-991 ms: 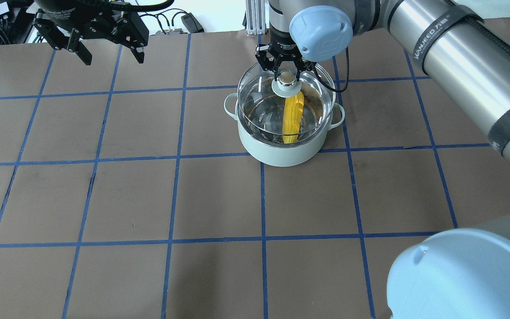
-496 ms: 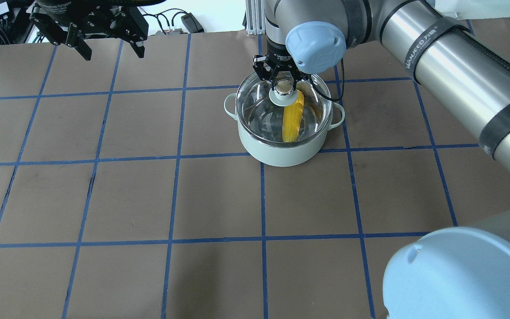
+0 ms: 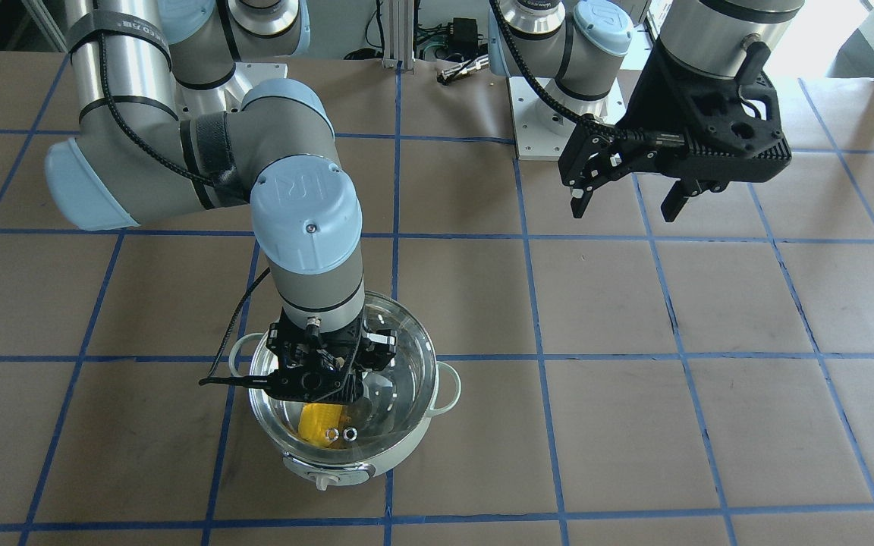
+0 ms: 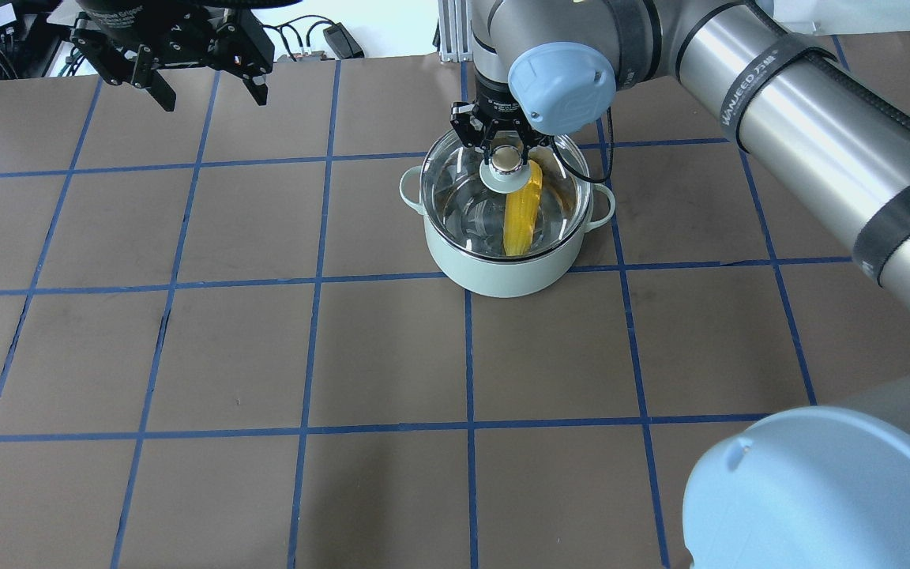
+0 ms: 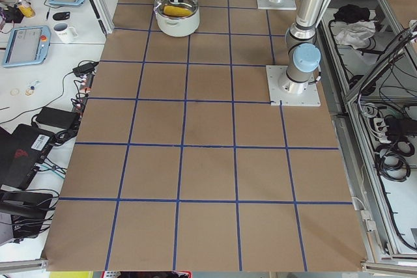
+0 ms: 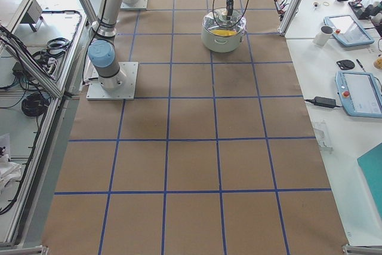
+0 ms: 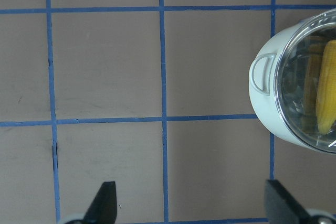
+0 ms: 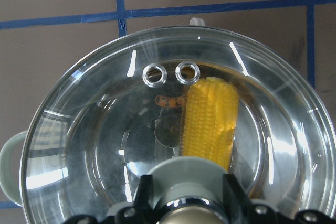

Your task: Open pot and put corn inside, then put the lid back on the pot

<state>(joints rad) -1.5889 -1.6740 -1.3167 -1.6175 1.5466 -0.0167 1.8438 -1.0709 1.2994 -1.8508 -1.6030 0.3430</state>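
The pale mint-green pot [image 4: 502, 275] stands on the far middle of the table in the top view, and at the near side, left of the middle, in the front view [image 3: 395, 461]. The yellow corn [image 4: 520, 221] lies inside it, seen through the glass in the right wrist view [image 8: 210, 119]. The clear glass lid [image 4: 461, 197] covers the pot's mouth, at its rim or just above; I cannot tell which. My right gripper [image 4: 507, 152] is shut on the lid's beige knob [image 4: 507, 160]. My left gripper [image 4: 204, 88] is open and empty, raised well to the pot's left, with the pot at the left wrist view's right edge [image 7: 268, 114].
The table is brown matting with a blue tape grid [image 4: 309, 284]. The left arm's white base plate [image 3: 558, 114] and cables lie at the robot's side. A bench with tablets [image 6: 357, 91] and a mug [image 6: 325, 35] runs along the table's side opposite the arms' bases.
My right gripper has lowered the lid from above and slightly behind the pot down onto its mouth. My left gripper has drifted a little to the right.
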